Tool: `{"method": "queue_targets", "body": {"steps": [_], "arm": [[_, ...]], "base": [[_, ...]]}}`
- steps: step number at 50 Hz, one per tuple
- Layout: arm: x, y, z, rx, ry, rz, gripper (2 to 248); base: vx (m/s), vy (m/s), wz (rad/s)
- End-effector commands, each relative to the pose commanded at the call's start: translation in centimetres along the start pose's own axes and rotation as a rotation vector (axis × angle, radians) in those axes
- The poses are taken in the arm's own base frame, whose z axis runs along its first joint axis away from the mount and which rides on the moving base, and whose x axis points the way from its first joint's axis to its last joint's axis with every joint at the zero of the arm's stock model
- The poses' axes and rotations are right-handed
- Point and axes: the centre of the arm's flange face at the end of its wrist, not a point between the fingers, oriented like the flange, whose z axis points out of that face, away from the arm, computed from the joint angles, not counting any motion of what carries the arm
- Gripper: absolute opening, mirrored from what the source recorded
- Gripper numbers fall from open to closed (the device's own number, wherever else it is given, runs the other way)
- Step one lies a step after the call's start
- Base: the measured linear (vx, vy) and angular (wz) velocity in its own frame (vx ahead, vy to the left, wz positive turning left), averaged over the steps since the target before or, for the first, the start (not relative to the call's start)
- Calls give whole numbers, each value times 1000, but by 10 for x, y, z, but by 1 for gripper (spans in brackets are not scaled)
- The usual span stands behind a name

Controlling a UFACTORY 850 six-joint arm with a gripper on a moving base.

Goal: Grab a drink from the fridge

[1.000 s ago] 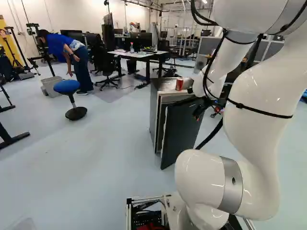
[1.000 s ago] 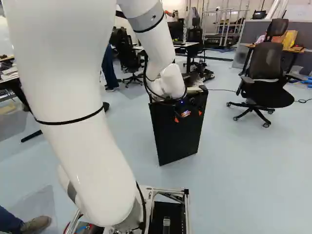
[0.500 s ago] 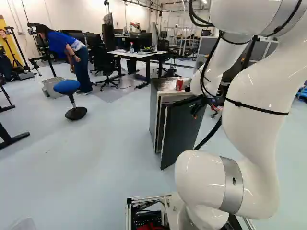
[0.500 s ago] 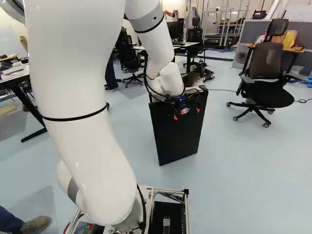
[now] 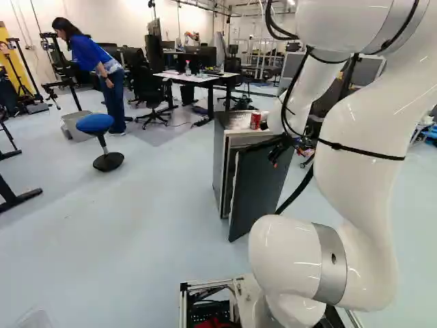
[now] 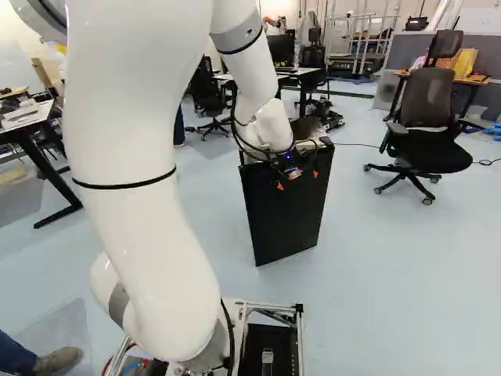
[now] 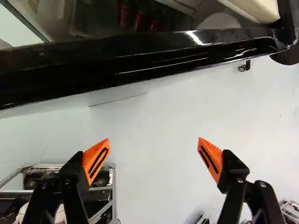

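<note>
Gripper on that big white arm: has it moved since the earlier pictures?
Yes, slightly: in the right base view, the gripper has shifted to the left, still near the top edge of the fridge door.

The left base view looks from behind the white arm (image 5: 362,157), on its left side, ahead and a bit down over the floor (image 5: 150,225), and the right base view looks the same way from the arm's right side. Both stand well back from the fridge door (image 5: 259,184) and both see it, with the desk (image 5: 198,80) past it, but only the left one sees the blue stool (image 5: 95,123). The wrist view sits up close behind the two fingers (image 7: 96,161) and looks down past the door to the floor.
</note>
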Motion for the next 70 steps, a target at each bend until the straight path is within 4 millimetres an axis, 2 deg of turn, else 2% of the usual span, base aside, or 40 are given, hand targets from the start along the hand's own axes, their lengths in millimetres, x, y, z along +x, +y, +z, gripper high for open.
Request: {"method": "queue_targets", "body": {"steps": [70], "arm": [[71,-14,15,4,53,-71,247]], "base": [[0,0,0]]}}
